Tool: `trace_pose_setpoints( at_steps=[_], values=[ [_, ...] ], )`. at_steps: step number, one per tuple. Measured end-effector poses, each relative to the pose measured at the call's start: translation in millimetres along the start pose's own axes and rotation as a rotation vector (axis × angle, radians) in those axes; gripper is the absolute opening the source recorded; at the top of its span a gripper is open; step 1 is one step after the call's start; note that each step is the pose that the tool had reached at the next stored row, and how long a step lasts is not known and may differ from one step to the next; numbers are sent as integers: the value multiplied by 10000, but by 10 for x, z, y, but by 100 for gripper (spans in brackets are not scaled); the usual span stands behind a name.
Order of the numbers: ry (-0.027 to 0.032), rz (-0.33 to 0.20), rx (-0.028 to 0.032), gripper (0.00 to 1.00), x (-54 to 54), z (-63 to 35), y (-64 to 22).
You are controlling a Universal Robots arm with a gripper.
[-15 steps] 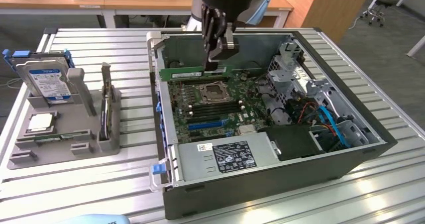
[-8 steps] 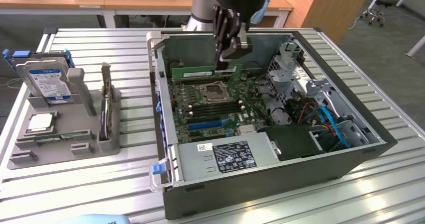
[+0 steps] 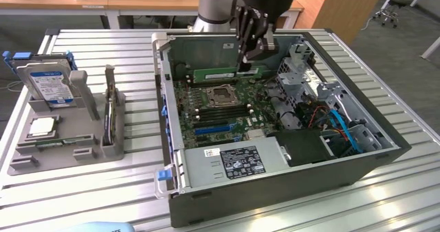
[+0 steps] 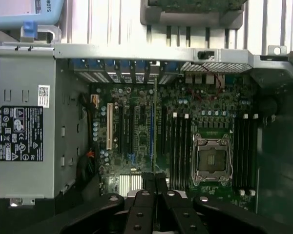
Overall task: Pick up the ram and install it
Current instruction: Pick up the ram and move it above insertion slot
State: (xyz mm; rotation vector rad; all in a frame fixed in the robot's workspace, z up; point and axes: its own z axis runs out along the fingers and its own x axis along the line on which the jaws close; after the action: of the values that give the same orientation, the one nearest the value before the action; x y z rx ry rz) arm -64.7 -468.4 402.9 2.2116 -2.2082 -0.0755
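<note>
My gripper point(image 3: 246, 66) hangs inside the open computer case point(image 3: 175, 154), shut on the ram point(image 3: 225, 75), a long green stick held level above the motherboard point(image 3: 216, 113). From the wrist, the ram point(image 4: 155, 126) is edge-on, a thin line running out from between the black fingers point(image 4: 149, 184) of my gripper point(image 4: 155, 179). It hovers over the expansion slots beside the black memory slots point(image 4: 178, 146). The processor socket point(image 4: 211, 157) sits between those and a second bank of slots point(image 4: 244, 151). A second green stick point(image 4: 198, 4) rests in a grey holder point(image 4: 190, 18) outside the case.
A grey parts tray point(image 3: 41, 165) at the exterior view's left holds a blue-labelled hard drive point(image 3: 47, 85) and a square silver processor point(image 3: 43, 126). The power supply point(image 3: 230, 162), drive cage point(image 3: 302, 69) and blue cables point(image 3: 343, 131) crowd the case. A light blue object point(image 3: 92, 227) lies at the table's near edge.
</note>
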Motion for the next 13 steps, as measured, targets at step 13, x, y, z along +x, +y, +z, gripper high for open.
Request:
trace_pose_setpoints(
  at_steps=[13],
  values=[
    [1, 0, 0, 11, 0, -11, -246]
  ],
)
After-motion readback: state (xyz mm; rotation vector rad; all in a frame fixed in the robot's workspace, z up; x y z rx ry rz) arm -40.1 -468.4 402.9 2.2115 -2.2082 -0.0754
